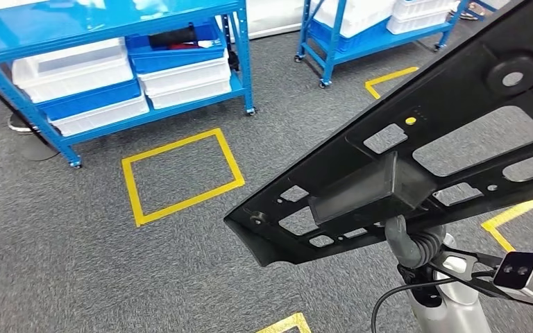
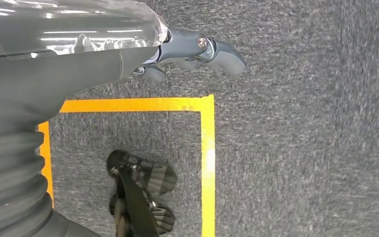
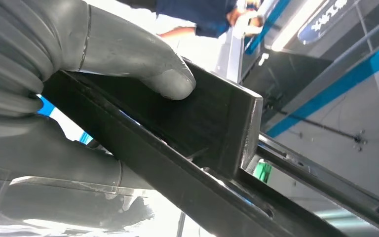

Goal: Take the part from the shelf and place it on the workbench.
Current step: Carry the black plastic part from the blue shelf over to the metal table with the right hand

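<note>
- The part (image 1: 402, 159), a long black panel with cut-out openings, is held in the air above the carpet (image 1: 62, 257), tilted, its lower end toward the middle of the head view and its upper end running off the right edge.
- The right hand (image 3: 79, 89) grips the part by a black box-shaped block on its underside; the thumb (image 3: 168, 81) presses on the block's face.
- In the head view the right arm (image 1: 451, 298) comes up from below, directly under the block.
- The left hand (image 2: 197, 52) holds nothing, hanging over the carpet; its fingers are extended.
- Yellow tape rectangles (image 1: 180, 177) mark the carpet.
- A blue shelf (image 1: 111, 62) with white and blue bins (image 1: 76, 69) stands at the far left; a second blue shelf (image 1: 382, 31) stands farther right.
- A person (image 3: 202, 19) in dark blue appears beyond the part in the right wrist view.
</note>
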### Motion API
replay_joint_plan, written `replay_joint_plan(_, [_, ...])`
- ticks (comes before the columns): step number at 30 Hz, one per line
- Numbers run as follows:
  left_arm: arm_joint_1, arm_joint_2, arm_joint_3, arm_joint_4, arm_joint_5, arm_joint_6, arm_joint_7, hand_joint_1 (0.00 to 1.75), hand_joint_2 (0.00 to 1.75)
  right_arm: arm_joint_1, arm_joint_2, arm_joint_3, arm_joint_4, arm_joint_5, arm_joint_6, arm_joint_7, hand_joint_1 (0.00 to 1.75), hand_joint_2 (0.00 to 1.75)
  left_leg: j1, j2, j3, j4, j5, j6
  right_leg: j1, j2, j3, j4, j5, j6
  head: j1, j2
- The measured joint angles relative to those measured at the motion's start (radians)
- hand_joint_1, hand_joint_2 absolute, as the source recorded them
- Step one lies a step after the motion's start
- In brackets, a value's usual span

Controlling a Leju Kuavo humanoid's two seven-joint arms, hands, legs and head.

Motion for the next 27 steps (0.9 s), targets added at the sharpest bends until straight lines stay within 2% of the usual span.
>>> replay_joint_plan(1, [0.002,0.000,0.000,0.000,0.000,0.001,0.000,0.00,1.75,0.001,0.000,0.000,0.001,0.001,0.001,0.000,1.75,1.75,0.000,-0.003,-0.019,0.037,-0.005,-0.001,0.000,0.011,-0.001,0.001,0.000,0.000,0.000,0.000])
replay_joint_plan(2, [0.003,-0.001,0.000,0.000,-0.001,0.001,0.000,0.00,1.75,0.002,0.000,0.000,0.002,0.001,0.002,0.000,1.75,1.75,0.000,-0.004,-0.020,0.032,0.012,0.000,0.000,0.024,-0.001,0.003,0.000,0.000,0.000,0.000])
replay_joint_plan(3, [0.002,-0.001,0.000,0.001,-0.003,0.003,0.000,0.00,1.75,0.003,0.000,0.000,0.003,0.001,0.004,0.000,1.75,1.75,0.001,-0.007,0.000,-0.015,0.047,0.002,0.000,0.036,0.000,0.005,0.000,0.001,0.000,0.000])
replay_joint_plan(4, [0.002,-0.001,-0.001,0.001,-0.005,0.005,0.000,0.00,1.75,0.003,0.000,0.000,0.003,0.000,0.007,0.000,1.75,1.75,0.002,-0.016,0.032,-0.087,0.088,0.004,0.000,0.047,0.000,0.007,-0.001,0.002,0.000,0.000])
replay_joint_plan(6, [0.000,-0.001,-0.004,0.001,-0.010,0.011,0.001,0.00,1.75,0.004,0.000,-0.002,0.005,-0.004,0.018,-0.002,1.75,1.75,0.003,-0.050,0.087,-0.214,0.136,0.010,0.001,0.068,-0.003,0.012,-0.001,0.009,0.000,0.000])
replay_joint_plan(8, [-0.002,-0.001,-0.007,0.002,-0.015,0.016,0.004,0.00,1.75,0.008,0.001,-0.005,0.010,-0.007,0.032,-0.011,1.75,1.75,0.003,-0.066,0.102,-0.251,0.139,0.014,-0.001,0.085,-0.011,0.014,0.002,0.020,0.000,0.000])
replay_joint_plan(10, [-0.005,-0.001,-0.014,0.002,-0.024,0.016,0.005,0.00,1.75,0.018,0.003,-0.014,0.015,-0.005,0.043,-0.026,1.75,1.75,0.003,-0.049,0.104,-0.256,0.145,0.025,-0.004,0.095,-0.016,0.014,0.004,0.032,0.000,0.000])
replay_joint_plan(12, [-0.010,0.002,-0.023,0.002,-0.031,0.012,0.002,0.00,1.75,0.027,0.004,-0.027,0.016,-0.001,0.053,-0.037,1.75,1.75,0.006,-0.031,0.106,-0.264,0.152,0.039,-0.003,0.063,-0.035,0.052,-0.023,0.042,0.000,0.000])
replay_joint_plan(14, [-0.010,0.007,-0.026,0.002,-0.026,0.007,-0.013,0.00,1.75,0.030,0.008,-0.038,0.019,-0.002,0.067,-0.041,1.75,1.75,0.005,-0.010,0.105,-0.267,0.154,0.045,-0.004,0.012,-0.094,0.174,-0.087,0.047,0.000,0.000])
replay_joint_plan(15, [-0.008,0.011,-0.026,0.002,-0.019,0.003,-0.025,0.00,1.75,0.030,0.012,-0.040,0.022,-0.005,0.072,-0.039,1.75,1.75,0.004,0.002,0.104,-0.266,0.153,0.046,-0.006,-0.001,-0.129,0.245,-0.117,0.050,0.000,0.000])
replay_joint_plan(16, [-0.007,0.016,-0.026,0.002,-0.011,-0.001,-0.037,0.00,1.75,0.030,0.017,-0.042,0.025,-0.008,0.075,-0.034,1.75,1.75,0.003,0.014,0.103,-0.266,0.152,0.046,-0.009,-0.008,-0.153,0.294,-0.130,0.053,0.000,0.000])
replay_joint_plan(17, [-0.008,0.021,-0.026,0.002,-0.005,-0.005,-0.047,0.00,1.75,0.028,0.022,-0.042,0.027,-0.010,0.075,-0.028,1.75,1.75,0.003,0.026,0.103,-0.266,0.151,0.045,-0.011,-0.012,-0.158,0.305,-0.124,0.054,0.000,0.000])
replay_joint_plan(18, [-0.010,0.025,-0.026,0.002,-0.001,-0.008,-0.053,0.00,1.75,0.026,0.026,-0.042,0.029,-0.012,0.074,-0.023,1.75,1.75,0.003,0.037,0.104,-0.265,0.150,0.043,-0.013,-0.016,-0.141,0.276,-0.101,0.055,0.000,0.000])
replay_joint_plan(20, [-0.013,0.031,-0.026,0.002,0.001,-0.013,-0.057,0.00,1.75,0.020,0.031,-0.042,0.031,-0.014,0.073,-0.018,1.75,1.75,0.002,0.055,0.108,-0.263,0.145,0.037,-0.012,-0.047,-0.062,0.132,-0.042,0.051,0.000,0.000])
replay_joint_plan(21, [-0.014,0.034,-0.026,0.002,0.002,-0.014,-0.058,0.00,1.75,0.017,0.034,-0.042,0.031,-0.015,0.073,-0.018,1.75,1.75,-0.001,0.062,0.110,-0.261,0.142,0.032,-0.009,-0.062,-0.028,0.069,-0.022,0.046,0.000,0.000])
replay_joint_plan(22, [-0.015,0.037,-0.026,0.002,0.002,-0.014,-0.060,0.00,1.75,0.014,0.036,-0.042,0.031,-0.016,0.073,-0.018,1.75,1.75,-0.003,0.069,0.111,-0.260,0.140,0.026,-0.006,-0.072,-0.008,0.030,-0.013,0.041,0.000,0.000])
replay_joint_plan(23, [-0.015,0.039,-0.025,0.002,0.003,-0.014,-0.061,0.00,1.75,0.013,0.038,-0.042,0.031,-0.018,0.073,-0.018,1.75,1.75,-0.005,0.077,0.112,-0.259,0.138,0.020,-0.002,-0.073,-0.004,0.017,-0.014,0.036,0.000,0.000])
replay_joint_plan(25, [-0.016,0.041,-0.025,0.002,0.008,-0.013,-0.062,0.00,1.75,0.012,0.045,-0.042,0.031,-0.020,0.071,-0.020,1.75,1.75,-0.003,0.088,0.113,-0.259,0.134,0.008,-0.002,-0.051,-0.007,0.016,-0.010,0.025,0.000,0.000])
replay_joint_plan(27, [-0.019,0.041,-0.025,0.002,0.010,-0.009,-0.063,0.00,1.75,0.012,0.056,-0.041,0.031,-0.016,0.058,-0.029,1.75,1.75,0.001,0.059,0.102,-0.225,0.106,-0.003,-0.005,-0.032,-0.006,0.011,-0.005,0.013,0.000,0.000])
